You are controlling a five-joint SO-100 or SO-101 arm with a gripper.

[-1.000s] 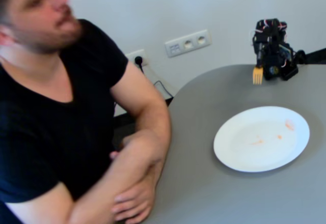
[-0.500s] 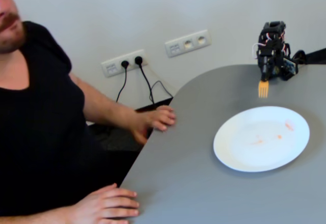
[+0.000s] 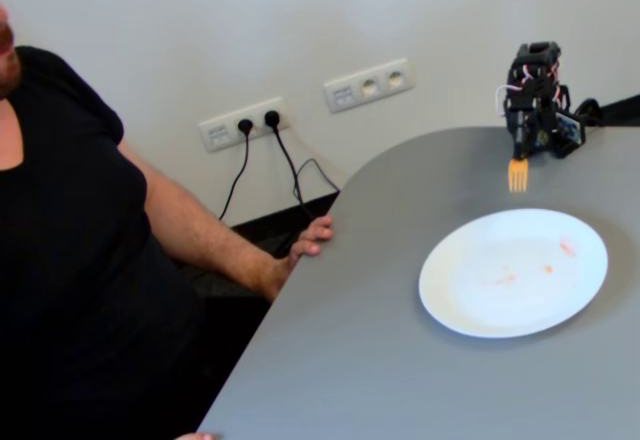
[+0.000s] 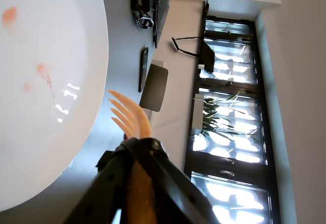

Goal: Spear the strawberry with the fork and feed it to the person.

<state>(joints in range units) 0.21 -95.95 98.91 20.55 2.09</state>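
Observation:
The yellow-orange fork (image 3: 517, 174) hangs tines down from my gripper (image 3: 521, 148), just behind the far rim of the white plate (image 3: 460, 300). In the wrist view the black jaws of the gripper (image 4: 136, 150) are closed around the fork (image 4: 128, 114), whose tines are bare and lie just off the plate's rim (image 4: 97, 107). No strawberry shows. The plate carries only faint pinkish smears (image 3: 548, 268) (image 4: 9, 15). The person (image 3: 70, 260) in a black T-shirt sits at the left with the head almost out of view and one hand (image 3: 312, 236) on the table edge.
The grey table (image 3: 350, 360) has a rounded edge towards the person. Wall sockets with black cables (image 3: 250, 125) are behind it. The arm's base (image 3: 545, 110) stands at the table's far right. The wrist view shows a dark phone-like object (image 4: 144, 68) on the table past the plate.

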